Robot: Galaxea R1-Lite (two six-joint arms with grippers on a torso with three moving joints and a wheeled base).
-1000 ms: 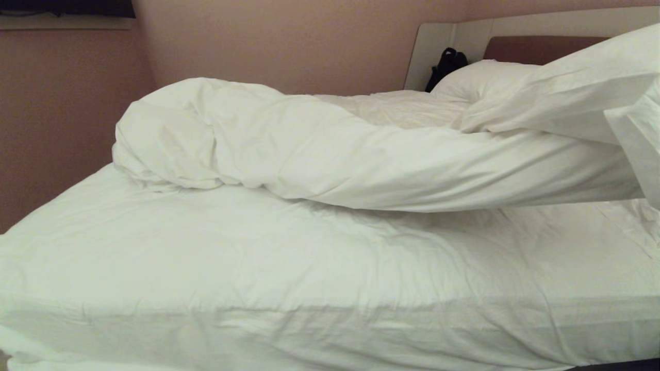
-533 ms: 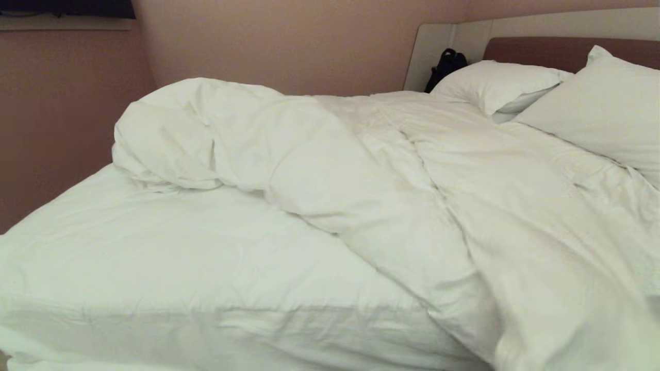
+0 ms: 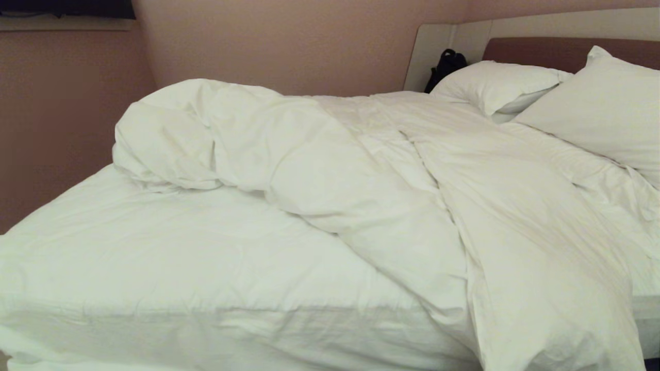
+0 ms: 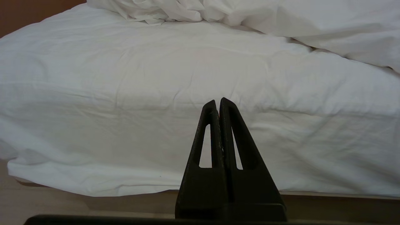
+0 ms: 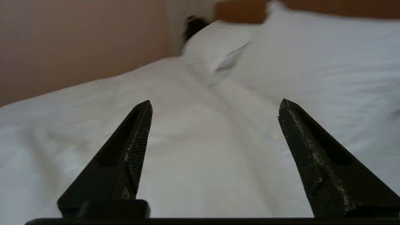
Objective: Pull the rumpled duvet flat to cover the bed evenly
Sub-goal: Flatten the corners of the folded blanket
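White duvet [image 3: 392,170] covers the head end of the bed [image 3: 170,257] and hangs over its near edge; the rest is bunched, leaving the foot end bare. Right claw [image 5: 214,107] gapes empty above it; left claw [image 4: 217,103] pressed together, parked.

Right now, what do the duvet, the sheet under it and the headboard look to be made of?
The duvet: matte white woven fabic, likely cotton, over soft filling; it puffs and creases softly. The fitted sheet: thinner matte white cloth, pulled fairly flat with fine wrinkles. The headboard: smooth pale grey board, perhaps laminate, with a brown panel that seems padded; its covering is unclear.
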